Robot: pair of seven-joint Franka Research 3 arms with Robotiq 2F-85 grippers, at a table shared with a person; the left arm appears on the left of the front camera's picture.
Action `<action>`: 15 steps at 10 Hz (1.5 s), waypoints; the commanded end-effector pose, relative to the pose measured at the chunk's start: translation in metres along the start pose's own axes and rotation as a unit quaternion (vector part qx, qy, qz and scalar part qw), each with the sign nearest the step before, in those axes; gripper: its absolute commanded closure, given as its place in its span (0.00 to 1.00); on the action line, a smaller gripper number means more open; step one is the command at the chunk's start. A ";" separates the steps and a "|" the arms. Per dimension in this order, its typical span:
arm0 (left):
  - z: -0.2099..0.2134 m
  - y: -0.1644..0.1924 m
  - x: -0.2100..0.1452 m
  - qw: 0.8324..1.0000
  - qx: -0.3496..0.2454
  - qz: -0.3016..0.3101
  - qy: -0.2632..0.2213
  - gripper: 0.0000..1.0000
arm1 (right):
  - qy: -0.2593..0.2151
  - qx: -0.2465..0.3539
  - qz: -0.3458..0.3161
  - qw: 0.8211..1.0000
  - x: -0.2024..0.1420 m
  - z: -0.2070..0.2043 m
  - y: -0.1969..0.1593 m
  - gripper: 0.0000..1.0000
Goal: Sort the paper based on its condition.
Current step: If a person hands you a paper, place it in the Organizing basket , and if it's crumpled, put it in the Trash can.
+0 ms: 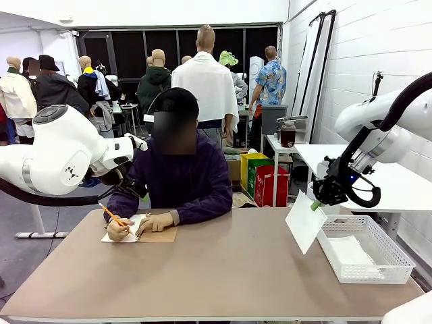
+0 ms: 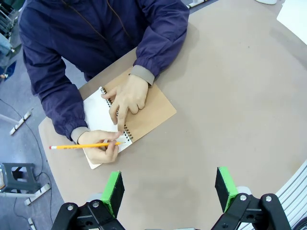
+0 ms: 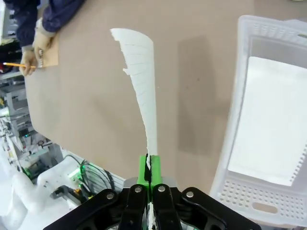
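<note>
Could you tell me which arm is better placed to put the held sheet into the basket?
Right: the right gripper pinches the sheet beside the white basket; the left gripper hangs open near the person's notebook.

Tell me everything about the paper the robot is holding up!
The sheet is thin, white paper with faint ruled lines and one ragged, torn-looking edge. It bends a little. The right gripper pinches one edge between its shut green pads, and nothing else touches it. It hangs tilted in the air over the table, just beside the white basket.
</note>
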State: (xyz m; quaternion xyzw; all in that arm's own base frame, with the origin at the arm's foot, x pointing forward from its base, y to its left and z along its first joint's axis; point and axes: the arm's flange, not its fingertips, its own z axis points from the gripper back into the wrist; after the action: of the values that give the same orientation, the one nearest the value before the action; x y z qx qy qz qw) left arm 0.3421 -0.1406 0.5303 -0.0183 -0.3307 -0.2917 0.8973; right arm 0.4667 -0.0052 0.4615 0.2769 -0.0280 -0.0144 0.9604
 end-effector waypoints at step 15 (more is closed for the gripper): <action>0.000 0.001 -0.001 1.000 0.000 0.000 0.001 0.00 | 0.000 -0.025 -0.066 0.998 0.015 0.012 -0.118 1.00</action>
State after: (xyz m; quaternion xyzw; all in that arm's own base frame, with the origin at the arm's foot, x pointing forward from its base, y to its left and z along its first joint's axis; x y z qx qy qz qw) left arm 0.3421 -0.1406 0.5303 -0.0183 -0.3307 -0.2917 0.8973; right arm 0.4886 -0.1116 0.4147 0.2539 -0.0039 -0.0783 0.9641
